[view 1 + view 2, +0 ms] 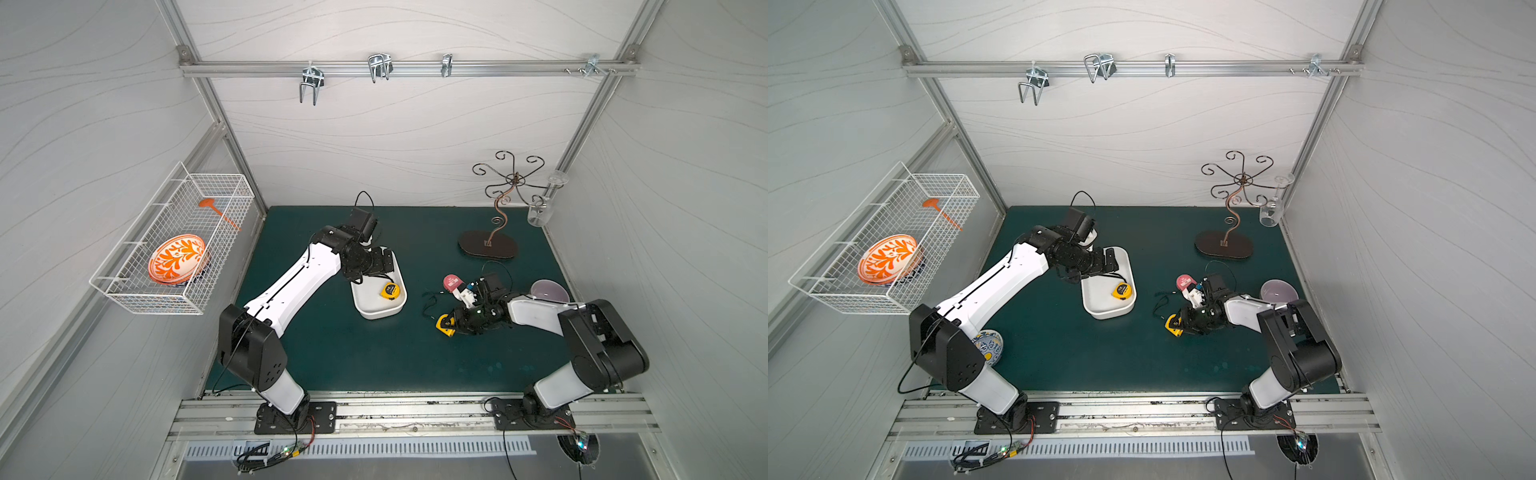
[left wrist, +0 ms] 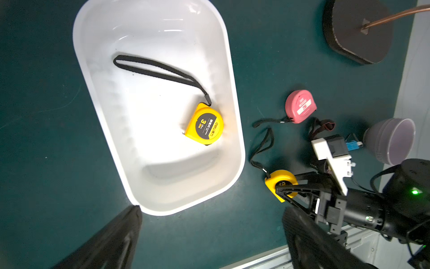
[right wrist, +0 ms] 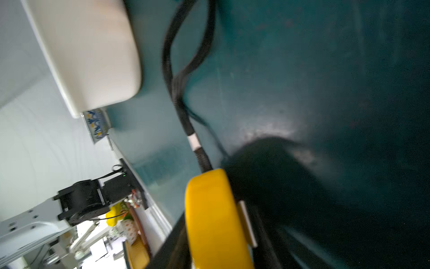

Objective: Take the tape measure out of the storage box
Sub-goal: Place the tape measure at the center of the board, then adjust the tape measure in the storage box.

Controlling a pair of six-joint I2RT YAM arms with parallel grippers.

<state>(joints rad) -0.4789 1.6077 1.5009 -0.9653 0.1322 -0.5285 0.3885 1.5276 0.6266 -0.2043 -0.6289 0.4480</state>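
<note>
one white wire basket (image 1: 166,299) on the wall | left claw (image 2: 211,209) spread wide above one shallow white plastic storage box (image 1: 370,301) | three tape measures: yellow tape measure (image 1: 390,290) lying inside the box; second yellow tape measure (image 2: 279,177) on the mat between the right claw (image 2: 288,186)'s jaws, can't tell if clamped; pink tape measure (image 1: 451,281) near it | one lilac bowl (image 1: 548,291)

In both top views my left arm (image 1: 299,278) covers the far end of the storage box (image 1: 376,314). My left hand (image 2: 211,210) shows only as two fingers (image 2: 109,240) running off the left wrist view's edge. My right hand (image 2: 286,186) hides part of the yellow tape measure (image 2: 279,180) on the bench (image 2: 267,69). I cannot tell whether it grips. The right wrist view is blurred, its edge cutting that tape measure off. A patterned bowl (image 1: 991,347) sits half hidden behind my left arm.
</note>
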